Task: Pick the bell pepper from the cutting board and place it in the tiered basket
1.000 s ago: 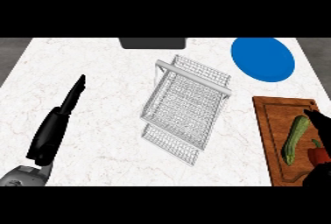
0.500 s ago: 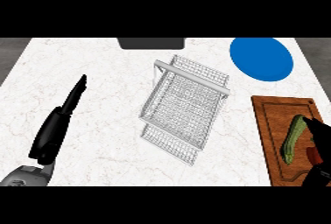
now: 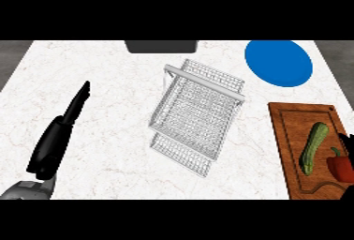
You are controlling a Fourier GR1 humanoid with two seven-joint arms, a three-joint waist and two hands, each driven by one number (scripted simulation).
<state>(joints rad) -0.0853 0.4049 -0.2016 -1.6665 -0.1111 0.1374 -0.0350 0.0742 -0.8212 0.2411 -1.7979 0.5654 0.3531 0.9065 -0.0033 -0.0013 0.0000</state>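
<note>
Since 0.5 s earlier, the right hand (image 3: 348, 143) had slid toward the view's right edge, uncovering a red bell pepper (image 3: 341, 168) that it had hidden before. Only a dark sliver of that hand showed, just beyond the pepper; whether it was wide or closed could not be told. The pepper lay on the cutting board (image 3: 294, 140), at the board's right side and partly cut off by the view's edge. Its green stem pointed up and left, toward a green zucchini (image 3: 313, 147) lying just beside it. The pepper's long axis seemed to run roughly along the board's length, as the zucchini's did. The tiered basket (image 3: 197, 115), of white wire, sat mid-counter, well apart from the board, with nothing in it. 1 blue plate (image 3: 278, 63) lay beyond the board. The left hand (image 3: 54, 143) rested at the view's left, fingers straight, holding nothing.
</note>
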